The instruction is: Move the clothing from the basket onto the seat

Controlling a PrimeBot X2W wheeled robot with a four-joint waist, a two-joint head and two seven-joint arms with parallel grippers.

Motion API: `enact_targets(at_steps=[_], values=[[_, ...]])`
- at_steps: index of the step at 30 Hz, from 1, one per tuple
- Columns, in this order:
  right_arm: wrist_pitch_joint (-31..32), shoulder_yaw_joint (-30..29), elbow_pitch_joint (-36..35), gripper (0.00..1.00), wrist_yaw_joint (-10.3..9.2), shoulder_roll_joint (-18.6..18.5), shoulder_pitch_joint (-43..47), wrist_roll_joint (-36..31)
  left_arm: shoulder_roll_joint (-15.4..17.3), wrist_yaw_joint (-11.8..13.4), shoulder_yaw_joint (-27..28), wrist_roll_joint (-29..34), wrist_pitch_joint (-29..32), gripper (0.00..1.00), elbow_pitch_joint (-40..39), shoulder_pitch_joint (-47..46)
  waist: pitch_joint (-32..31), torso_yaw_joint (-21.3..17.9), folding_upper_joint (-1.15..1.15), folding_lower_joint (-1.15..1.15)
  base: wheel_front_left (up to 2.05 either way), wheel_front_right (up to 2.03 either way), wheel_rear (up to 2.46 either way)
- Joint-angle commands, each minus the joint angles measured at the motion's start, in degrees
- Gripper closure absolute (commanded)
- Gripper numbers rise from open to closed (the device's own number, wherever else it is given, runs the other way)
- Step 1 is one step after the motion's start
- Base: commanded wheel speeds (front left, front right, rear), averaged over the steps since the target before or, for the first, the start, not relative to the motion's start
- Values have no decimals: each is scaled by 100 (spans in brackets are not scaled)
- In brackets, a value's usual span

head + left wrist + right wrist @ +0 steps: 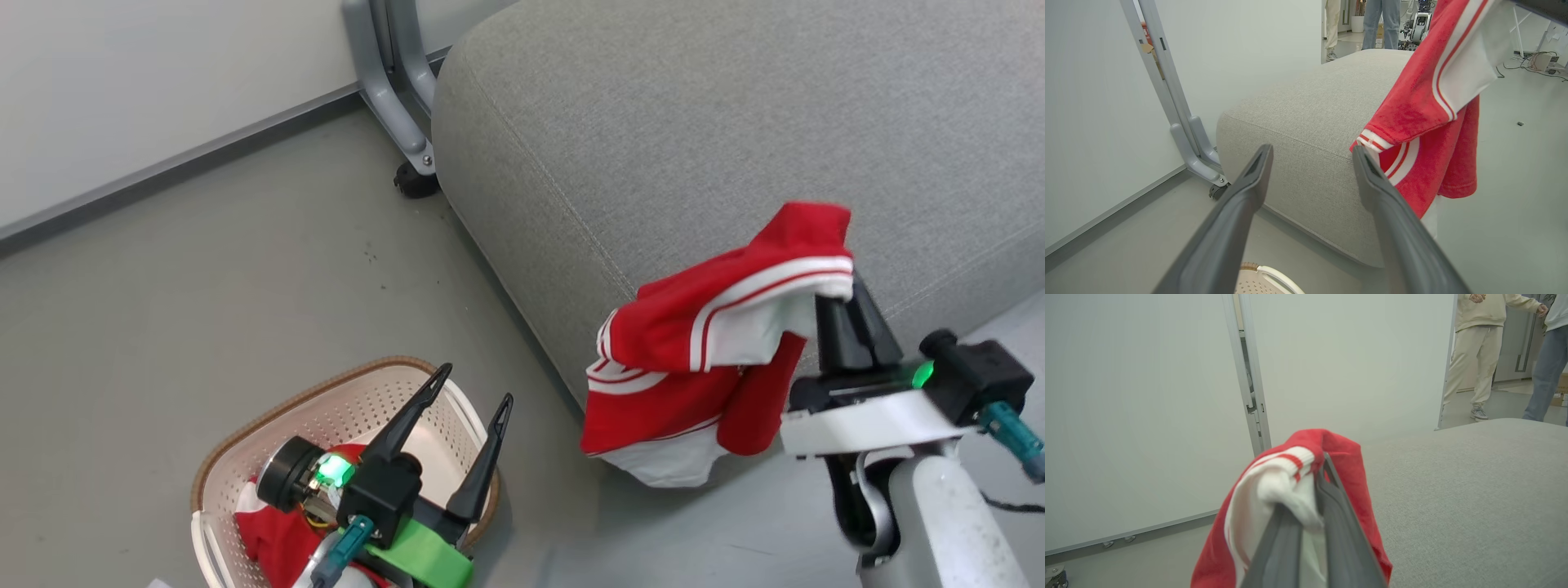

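Red soft fabric is pinched in my right gripper (pixel 834 304), fingers closed tight on a bunched, white-trimmed fold. The rest of that garment (pixel 686 359) hangs limp by the front edge of the seat (pixel 694 122), not yet laid on top. It looks light and floppy. My left gripper (pixel 476 384) stands wide open, empty, above the basket (pixel 343 412), where the second red piece (pixel 269 531) lies; I'd grab a raised fold.

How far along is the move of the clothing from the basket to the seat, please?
Done: nothing rests on the seat yet. In hand: the right gripper is shut on one red garment, hanging at the seat's edge. Left: a second garment lies in the basket, below the open left gripper.
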Motion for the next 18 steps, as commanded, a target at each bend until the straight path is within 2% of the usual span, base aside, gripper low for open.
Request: enact_targets(at_steps=[1,6,8,13,18], values=[[-18,-89,14,100,-2,-15,-263,30,73,-47,-28,85,3,0,-30,-176,300,162,0,0,0,0,0],[-18,-477,80,100,-2,-31,-1351,-134,180,-210,-246,56,24,0,-138,-609,974,575,0,0,0,0,0],[-18,-673,127,100,-2,-202,-1826,-169,245,-253,-373,91,25,0,-187,-820,1242,752,0,0,0,0,0],[-17,-1200,331,100,-2,-860,-2922,-11,318,-313,-668,35,41,0,-277,-1340,1889,1229,0,0,0,0,0],[-17,-1642,619,100,-2,-1552,-3797,175,423,-324,-789,-16,25,0,-389,-1733,2501,1531,0,0,0,0,0]])
